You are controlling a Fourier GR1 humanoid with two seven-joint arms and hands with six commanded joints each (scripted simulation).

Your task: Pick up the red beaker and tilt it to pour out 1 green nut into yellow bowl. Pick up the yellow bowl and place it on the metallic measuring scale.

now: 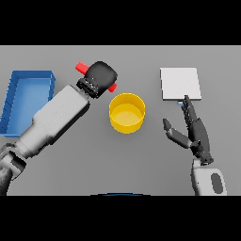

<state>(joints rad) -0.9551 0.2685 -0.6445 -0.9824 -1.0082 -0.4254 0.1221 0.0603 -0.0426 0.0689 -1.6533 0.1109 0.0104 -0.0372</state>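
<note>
My left hand (101,75) is curled round the red beaker (82,68), which lies tilted; red shows at the upper left of the hand and at its right side near the bowl. The hand hides most of the beaker, and no green nut shows. Just right of and below that hand stands the yellow bowl (127,123), upright, its inside looking bare. The metallic measuring scale (180,83) is a pale square plate at the upper right. My right hand (195,132) rests open below the scale, fingers straight and pointing at its front edge.
A blue tray (14,101) stands along the table's left side, beside my left forearm (56,117).
</note>
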